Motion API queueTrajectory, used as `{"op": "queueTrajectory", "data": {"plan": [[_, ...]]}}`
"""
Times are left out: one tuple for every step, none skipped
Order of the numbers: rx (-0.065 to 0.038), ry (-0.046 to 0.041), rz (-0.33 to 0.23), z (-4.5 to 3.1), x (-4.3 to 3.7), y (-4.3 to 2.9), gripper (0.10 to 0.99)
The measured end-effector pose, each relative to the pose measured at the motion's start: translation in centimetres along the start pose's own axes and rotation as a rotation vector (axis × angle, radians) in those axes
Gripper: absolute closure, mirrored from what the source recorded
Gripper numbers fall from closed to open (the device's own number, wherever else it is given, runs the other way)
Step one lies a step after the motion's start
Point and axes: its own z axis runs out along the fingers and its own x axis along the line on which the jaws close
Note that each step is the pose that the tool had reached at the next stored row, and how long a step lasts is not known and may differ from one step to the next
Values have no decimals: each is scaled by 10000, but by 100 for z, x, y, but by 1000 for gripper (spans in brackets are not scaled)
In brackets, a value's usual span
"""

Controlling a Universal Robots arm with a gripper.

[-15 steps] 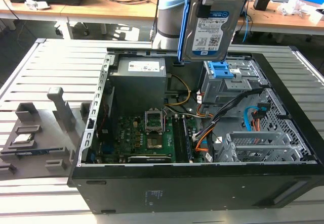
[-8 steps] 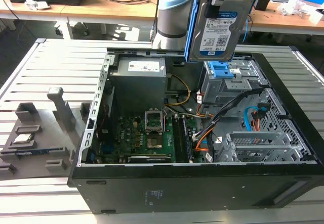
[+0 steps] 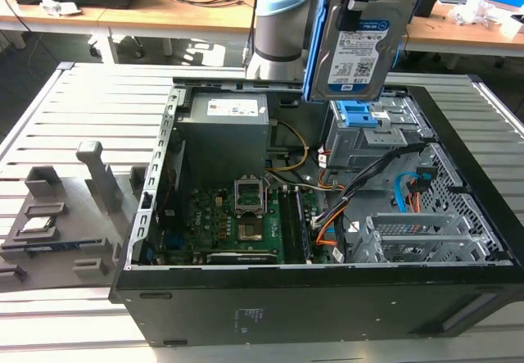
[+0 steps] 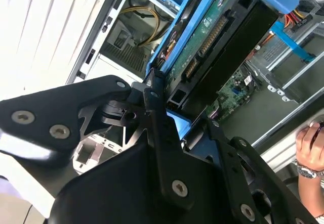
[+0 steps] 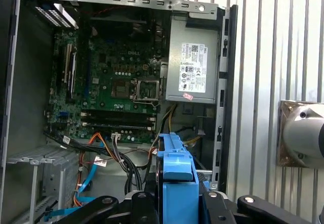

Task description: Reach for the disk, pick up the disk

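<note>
The gripper [image 3: 361, 2] is clamped on the disk [image 3: 356, 47], which hangs in the air at the top of the frame, toward the exterior view's right. It is above the open computer case [image 3: 327, 306] and touches no part of it. The disk stands on edge with its white-and-blue label facing the camera and blue rails running down both long sides. Directly below it sits the grey drive cage [image 3: 368, 138] with blue latches on top. Just to the exterior view's left of the disk is the arm's pale blue-capped joint [image 3: 278, 23].

In the second wrist view the black fingers [image 4: 152, 100] press against the sides of the disk [image 4: 217, 42], whose green circuit-board underside and connector row face the lens. A person's hand [image 4: 309, 143] wearing a wristwatch rests near the case's outer edge.

In the first wrist view one blue rail of the disk [image 5: 177, 171] sits between the two fingers of the gripper [image 5: 174, 201] — the case lies open beyond it, showing the green motherboard [image 5: 116, 82] and the silver power supply [image 5: 195, 67].

The case lies on its side on a slatted metal table [image 3: 90, 93]. Grey fixtures [image 3: 90, 170] stand at the exterior view's left — one of them holds a small square chip [image 3: 37, 224]. Orange and blue cables [image 3: 405, 191] run beside the lower drive bays.
</note>
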Motion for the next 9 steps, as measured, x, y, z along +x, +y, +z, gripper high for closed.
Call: {"op": "queueTrajectory", "data": {"plan": [[0, -1, 0, 0, 18, 1, 722], [0, -1, 0, 0, 36, 2, 722], [1, -1, 0, -1, 54, 3, 722], [1, -1, 0, -1, 73, 5, 722], [0, 0, 0, -1, 90, 6, 722], [1, -1, 0, -1, 105, 7, 722], [0, -1, 0, -2, 120, 8, 722], [1, -1, 0, -2, 134, 9, 722], [1, -1, 0, -2, 157, 10, 722]]}}
